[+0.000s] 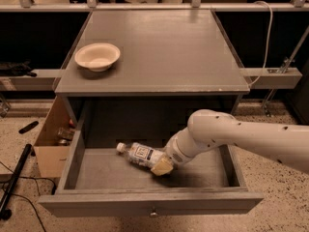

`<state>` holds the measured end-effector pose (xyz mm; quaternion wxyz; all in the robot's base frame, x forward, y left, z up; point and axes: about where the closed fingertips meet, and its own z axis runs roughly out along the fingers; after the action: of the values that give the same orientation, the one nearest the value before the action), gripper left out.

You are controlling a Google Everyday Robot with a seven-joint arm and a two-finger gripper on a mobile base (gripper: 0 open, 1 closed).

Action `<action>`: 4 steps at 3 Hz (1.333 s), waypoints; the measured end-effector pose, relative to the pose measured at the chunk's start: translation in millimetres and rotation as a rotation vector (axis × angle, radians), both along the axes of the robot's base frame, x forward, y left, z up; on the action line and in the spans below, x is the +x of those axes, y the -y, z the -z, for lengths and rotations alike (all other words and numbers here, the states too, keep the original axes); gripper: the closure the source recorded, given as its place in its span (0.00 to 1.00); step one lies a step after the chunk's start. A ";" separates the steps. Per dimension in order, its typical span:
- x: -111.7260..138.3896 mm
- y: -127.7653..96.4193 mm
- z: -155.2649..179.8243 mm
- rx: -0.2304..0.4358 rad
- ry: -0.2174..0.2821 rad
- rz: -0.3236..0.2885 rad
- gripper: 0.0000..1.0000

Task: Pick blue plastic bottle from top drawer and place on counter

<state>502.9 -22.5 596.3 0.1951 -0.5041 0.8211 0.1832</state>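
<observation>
The blue plastic bottle [140, 154] lies on its side on the floor of the open top drawer [149, 202], white cap pointing left. My gripper [162, 166] is down inside the drawer at the bottle's right end, touching or overlapping its base. The white arm reaches in from the right. The grey counter [164, 47] above the drawer holds no bottle.
A cream bowl [97, 56] sits on the counter's left side. A cardboard box [48, 144] with small items stands on the floor left of the cabinet. A black pole [12, 182] lies on the floor at the left. A rail and cable run behind.
</observation>
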 end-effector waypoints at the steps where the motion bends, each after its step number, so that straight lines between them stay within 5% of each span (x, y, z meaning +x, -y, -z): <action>1: -0.9 0.1 -1.7 -0.001 0.001 -0.009 1.00; 3: -15.9 39.5 -74.3 0.048 0.081 -0.010 1.00; 4: -33.8 76.4 -128.3 0.066 0.137 0.003 1.00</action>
<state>469.1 -98.8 724.6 0.2676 -0.5074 0.8002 0.1750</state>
